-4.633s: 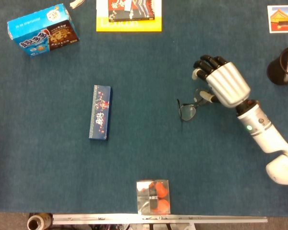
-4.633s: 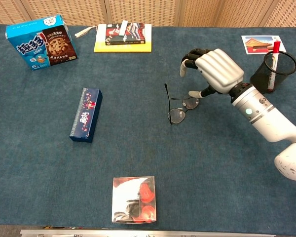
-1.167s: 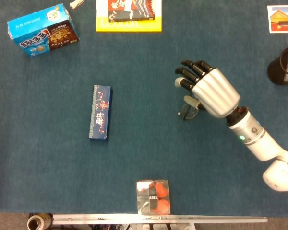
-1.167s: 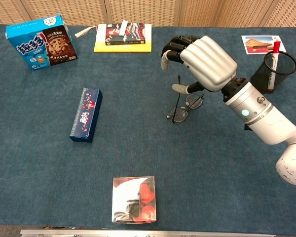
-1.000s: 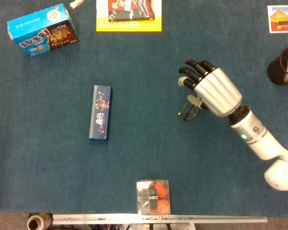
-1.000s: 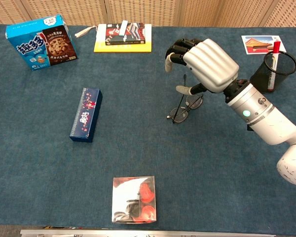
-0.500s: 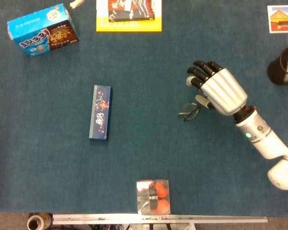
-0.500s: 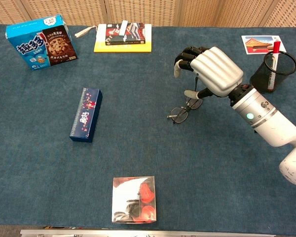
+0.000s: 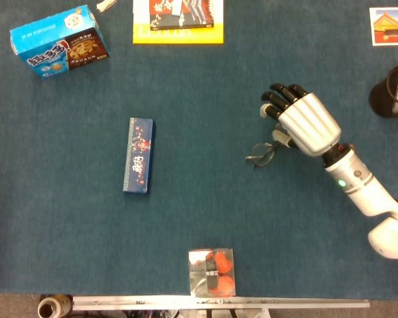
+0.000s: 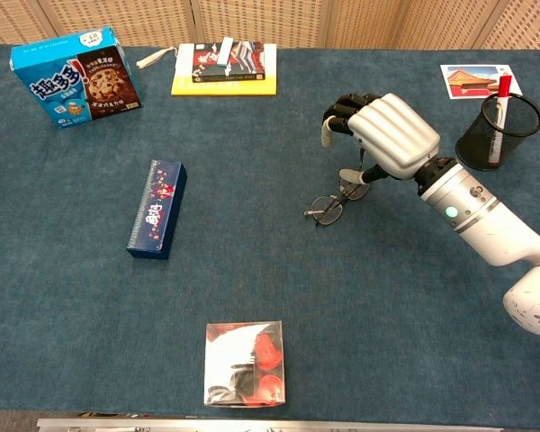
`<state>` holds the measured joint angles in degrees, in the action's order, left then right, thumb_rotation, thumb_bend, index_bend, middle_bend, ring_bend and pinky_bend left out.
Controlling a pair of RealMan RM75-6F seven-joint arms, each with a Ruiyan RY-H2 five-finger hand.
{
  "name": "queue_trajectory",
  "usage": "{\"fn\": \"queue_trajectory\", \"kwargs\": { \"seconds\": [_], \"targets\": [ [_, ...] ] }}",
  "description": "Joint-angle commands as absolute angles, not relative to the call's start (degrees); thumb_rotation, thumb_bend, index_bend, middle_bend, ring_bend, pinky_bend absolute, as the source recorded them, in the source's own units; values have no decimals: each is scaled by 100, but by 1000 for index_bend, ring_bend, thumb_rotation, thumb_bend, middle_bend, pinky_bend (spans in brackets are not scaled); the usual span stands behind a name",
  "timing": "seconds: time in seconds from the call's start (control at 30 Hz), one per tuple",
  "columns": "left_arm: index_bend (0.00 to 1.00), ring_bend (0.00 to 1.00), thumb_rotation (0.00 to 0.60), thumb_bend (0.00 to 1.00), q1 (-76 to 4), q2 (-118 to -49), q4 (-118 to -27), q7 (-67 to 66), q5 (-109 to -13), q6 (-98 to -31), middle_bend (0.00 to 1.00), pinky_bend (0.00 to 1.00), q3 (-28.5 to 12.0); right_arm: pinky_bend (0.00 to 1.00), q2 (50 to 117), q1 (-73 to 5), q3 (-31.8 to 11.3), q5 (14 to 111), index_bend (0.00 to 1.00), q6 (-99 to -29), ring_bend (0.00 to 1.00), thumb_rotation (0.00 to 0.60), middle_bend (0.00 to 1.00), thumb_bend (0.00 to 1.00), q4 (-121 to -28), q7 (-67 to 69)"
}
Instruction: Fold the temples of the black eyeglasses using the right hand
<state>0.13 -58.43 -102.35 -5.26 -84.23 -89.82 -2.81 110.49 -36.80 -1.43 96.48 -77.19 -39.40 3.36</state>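
Note:
The black eyeglasses [image 9: 260,154] lie on the blue cloth right of centre, lenses side by side; in the chest view the eyeglasses [image 10: 328,209] look low and flat, with no temple sticking up at the left end. My right hand [image 9: 306,123] hangs just above and to the right of them, back of the hand up, fingers curved and apart. In the chest view the right hand [image 10: 388,135] has its thumb right by the right lens; whether it touches the lens is unclear. The hand covers the right end of the frame. My left hand is not visible.
A dark blue long box [image 9: 138,155] lies to the left. A clear box with orange contents [image 9: 212,271] sits at the front edge. A black pen cup [image 9: 389,91] stands far right, and a cookie box [image 9: 58,42] and a yellow book [image 9: 178,20] lie at the back.
My right hand has moved only slightly. The temple that stood up at the left end of the eyeglasses now lies down along the frame.

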Motion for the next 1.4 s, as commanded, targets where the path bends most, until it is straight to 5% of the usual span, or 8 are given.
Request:
{"fn": "queue_trajectory", "kwargs": {
  "seconds": [0.03, 1.07, 1.4],
  "targets": [
    [472, 312, 600, 0, 15, -5843, -10236, -526, -8424, -8985, 383, 348, -279, 384, 11164, -3724, -138, 9620, 468, -7630, 245, 600, 360, 93, -3737, 431],
    [473, 313, 600, 0, 26, -5836, -10238, -512, -8415, -8999, 385, 348, -284, 384, 11676, -3575, 134, 9574, 468, -7507, 245, 600, 360, 95, -2535, 1126],
    [473, 313, 600, 0, 2, -5843, -10210, -500, -8371, -8942, 384, 348, -293, 384, 10980, -3529, 16, 9830, 468, -8937, 245, 600, 360, 96, -3552, 874]
  ]
}}
